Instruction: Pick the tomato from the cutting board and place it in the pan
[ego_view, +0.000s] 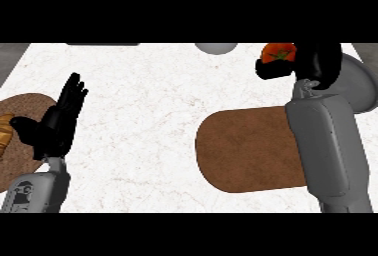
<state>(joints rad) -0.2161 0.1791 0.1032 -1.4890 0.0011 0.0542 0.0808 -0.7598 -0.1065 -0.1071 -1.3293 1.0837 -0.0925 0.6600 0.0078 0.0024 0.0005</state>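
Note:
The red-orange tomato (279, 53) sits in my right hand (314, 62), whose black fingers and thumb curl round it at the upper right, beyond the far edge of the brown cutting board (247, 150). The hand hangs beside the grey pan (362, 82), which shows at the right edge, partly hidden behind my right wrist and forearm. The board's top is bare where it shows; the forearm covers its right end. My left hand (55, 122) rests open at the left, fingers up.
A brown round mat or board (22, 140) lies at the left edge with a yellowish-orange item (4, 132) on it, partly behind my left hand. A grey round object (215, 47) sits at the counter's far edge. White marble counter lies between the hands.

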